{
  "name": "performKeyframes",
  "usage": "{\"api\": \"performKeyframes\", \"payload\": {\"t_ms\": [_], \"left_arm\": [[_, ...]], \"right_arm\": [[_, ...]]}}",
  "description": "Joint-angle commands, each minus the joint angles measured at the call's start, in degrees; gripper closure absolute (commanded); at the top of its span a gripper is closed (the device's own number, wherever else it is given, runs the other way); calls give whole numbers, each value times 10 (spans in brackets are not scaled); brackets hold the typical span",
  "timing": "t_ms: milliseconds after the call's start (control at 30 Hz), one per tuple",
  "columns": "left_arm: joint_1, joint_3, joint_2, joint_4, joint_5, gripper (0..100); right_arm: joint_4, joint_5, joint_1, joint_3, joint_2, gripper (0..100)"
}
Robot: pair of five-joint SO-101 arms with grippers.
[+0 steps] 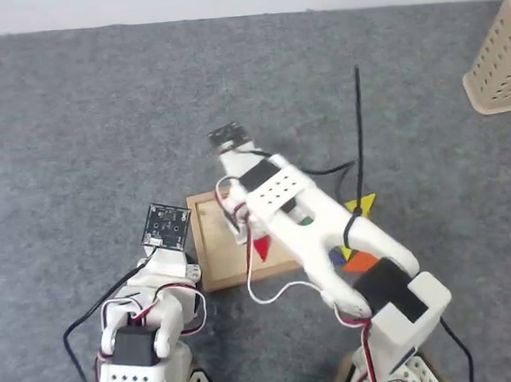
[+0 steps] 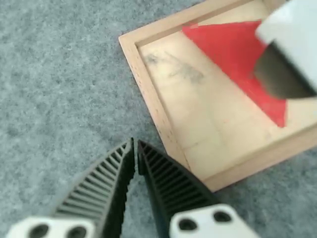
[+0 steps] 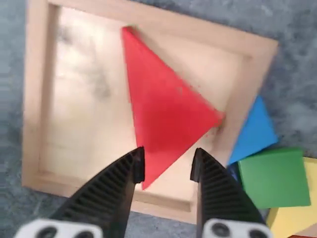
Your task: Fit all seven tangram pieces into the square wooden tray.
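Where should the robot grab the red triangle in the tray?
Probably at its narrow corner, from straight above. The red triangle lies flat inside the tray, whose walls block the sides; the right hand hangs open astride that corner.

Left end effector (image 2: 134, 145) closed over grey carpet (image 2: 59, 74), just beside wooden tray (image 2: 148, 94) corner, red triangle (image 2: 228, 47) inside

Two arms stand at the worktop (image 1: 98, 106): one left arm (image 1: 148, 341) and one right arm (image 1: 329, 229). That makes two hands, the left hand (image 2: 134, 148) and the right hand (image 3: 167, 163). There is one wooden tray (image 3: 148, 20). I count six tangram pieces showing: one red triangle (image 3: 163, 109), one blue piece (image 3: 255, 131), one dark purple piece, one green square (image 3: 272, 178), one yellow piece (image 3: 292, 218) and one orange piece (image 1: 360, 261). There is one perforated beige container (image 1: 502, 56).
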Motion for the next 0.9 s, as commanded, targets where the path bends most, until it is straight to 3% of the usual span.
{"api": "performKeyframes", "payload": {"t_ms": [0, 267, 400, 500, 667, 867], "left_arm": [[0, -11, -11, 4, 4, 988], [0, -11, -11, 4, 4, 988], [0, -11, -11, 4, 4, 988], [0, -11, -11, 4, 4, 988], [0, -11, -11, 4, 4, 988], [0, -11, -11, 4, 4, 988]], "right_arm": [[1, -5, 13, -35, -37, 850], [-29, -4, 58, -44, -38, 854], [-68, 48, 84, -40, -32, 894], [-100, 87, 84, -25, -32, 998], [-135, 95, 80, 22, -31, 973], [-107, 97, 53, 44, -31, 991]]}}
